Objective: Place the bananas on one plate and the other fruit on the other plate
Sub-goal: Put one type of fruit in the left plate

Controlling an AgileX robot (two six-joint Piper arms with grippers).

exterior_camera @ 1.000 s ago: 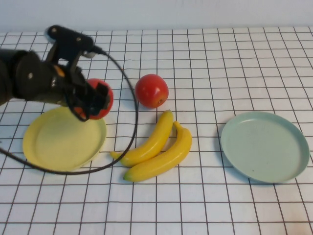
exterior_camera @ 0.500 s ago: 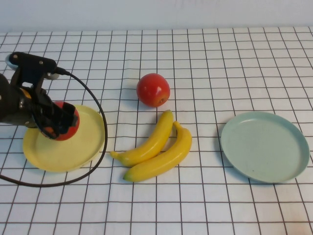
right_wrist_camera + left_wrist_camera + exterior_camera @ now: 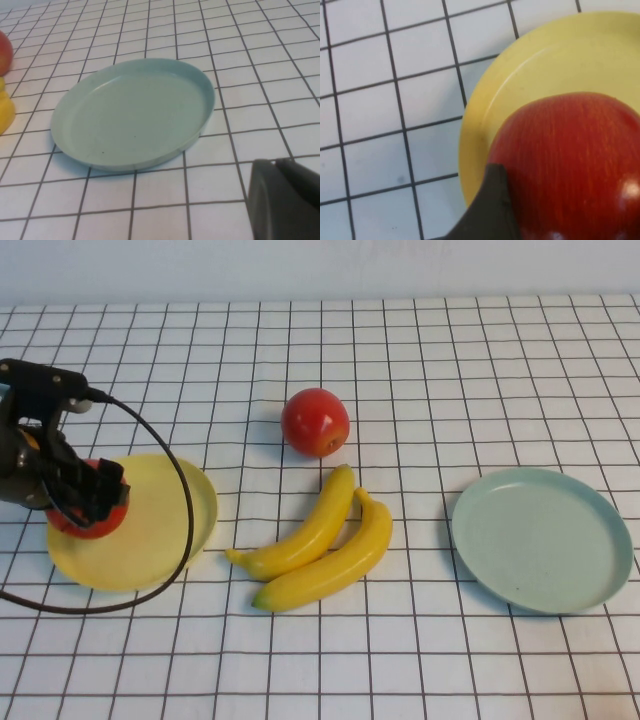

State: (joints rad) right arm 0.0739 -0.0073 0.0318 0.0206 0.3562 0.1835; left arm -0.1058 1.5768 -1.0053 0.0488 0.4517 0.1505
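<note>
The left tool (image 3: 88,502) is seen at the left edge of the table (image 3: 450,370), over the left part of the yellow plate (image 3: 150,540), and it is clamped around a red apple (image 3: 85,515). In the left wrist view the same apple (image 3: 570,165) is shown filling the space beside a dark fingertip (image 3: 487,210), with the plate's rim (image 3: 475,125) directly beneath; whether the apple touches the plate cannot be told. A black cable (image 3: 185,500) is looped from the arm across the plate.

A second red apple (image 3: 315,422) is found on the bare table, just beyond the bananas (image 3: 320,540), which are laid side by side and touching between the two plates. The blue-green plate (image 3: 542,538) is set well apart on the right with nothing on it.

The right tool (image 3: 282,200) is caught only as a dark finger in the right wrist view, near the blue-green plate (image 3: 132,112); it is shut on nothing.
</note>
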